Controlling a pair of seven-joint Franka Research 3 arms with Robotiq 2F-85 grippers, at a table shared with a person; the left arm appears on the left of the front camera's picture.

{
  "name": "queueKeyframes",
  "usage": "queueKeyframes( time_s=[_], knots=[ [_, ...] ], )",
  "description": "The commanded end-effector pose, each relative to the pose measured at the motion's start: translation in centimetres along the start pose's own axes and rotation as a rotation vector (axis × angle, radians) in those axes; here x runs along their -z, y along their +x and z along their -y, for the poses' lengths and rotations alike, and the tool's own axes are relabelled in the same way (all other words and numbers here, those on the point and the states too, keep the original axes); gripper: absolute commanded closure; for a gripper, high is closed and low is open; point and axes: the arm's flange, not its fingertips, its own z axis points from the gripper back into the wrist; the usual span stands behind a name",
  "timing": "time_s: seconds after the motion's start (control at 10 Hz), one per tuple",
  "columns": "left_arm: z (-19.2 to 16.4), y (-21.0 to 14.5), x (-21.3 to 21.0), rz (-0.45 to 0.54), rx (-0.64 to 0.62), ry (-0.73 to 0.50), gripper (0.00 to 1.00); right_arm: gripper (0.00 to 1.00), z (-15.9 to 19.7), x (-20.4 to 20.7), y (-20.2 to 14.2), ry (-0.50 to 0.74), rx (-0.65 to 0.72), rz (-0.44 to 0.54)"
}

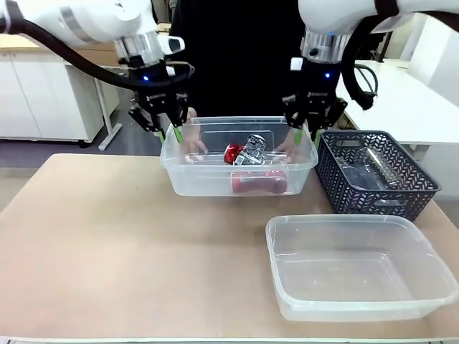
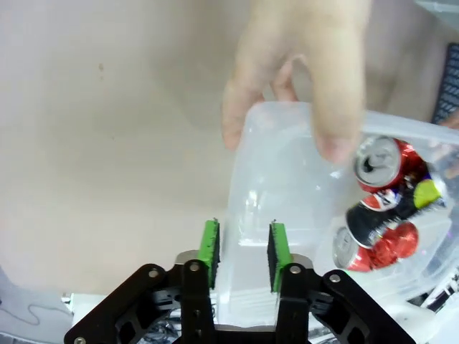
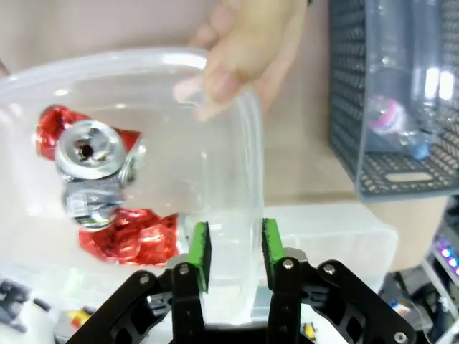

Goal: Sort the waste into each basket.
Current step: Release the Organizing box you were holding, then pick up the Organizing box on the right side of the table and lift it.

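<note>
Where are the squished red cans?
In the front view, the cans lie inside the far clear tub, at the middle of the table, just left of the dark basket.

Both arms pointed straight down, wrists vertical; the left gripper (image 1: 168, 132) and right gripper (image 1: 307, 135) had fingers slightly parted.

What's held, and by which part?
Clear plastic tub of crushed red cans: person's fingers on its end rims; left hand and right hand straddle them, grip unclear.
</note>
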Motion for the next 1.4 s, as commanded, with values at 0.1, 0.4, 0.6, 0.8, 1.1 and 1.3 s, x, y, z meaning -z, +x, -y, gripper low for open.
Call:
queueKeyframes(
  time_s=[0.1, 0.4, 0.6, 0.8, 1.1, 1.3],
  knots=[
    [-2.2, -3.5, -2.9, 0.125, 0.027, -0.055, 0.11, 0.0, 3.6, -1.3, -4.2, 0.138, -0.028, 0.144],
    [-3.1, -5.8, -3.5, 0.14, 0.071, -0.093, 0.0, 0.0, 4.8, -1.6, -6.5, 0.193, -0.085, 0.189],
    [-3.2, -6.2, -3.3, 0.147, 0.087, -0.114, 0.0, 0.0, 5.1, -1.2, -6.9, 0.191, -0.082, 0.2],
    [-2.6, -5.8, -3.8, 0.134, 0.063, -0.08, 0.0, 0.0, 4.3, -2.0, -6.8, 0.15, -0.056, 0.191],
    [-2.6, -5.8, -3.8, 0.134, 0.063, -0.08, 0.0, 0.0, 4.3, -2.0, -6.8, 0.15, -0.056, 0.191],
    [-2.6, -5.8, -3.8, 0.134, 0.063, -0.08, 0.0, 0.0, 4.3, -2.0, -6.8, 0.15, -0.056, 0.191]
  ],
)
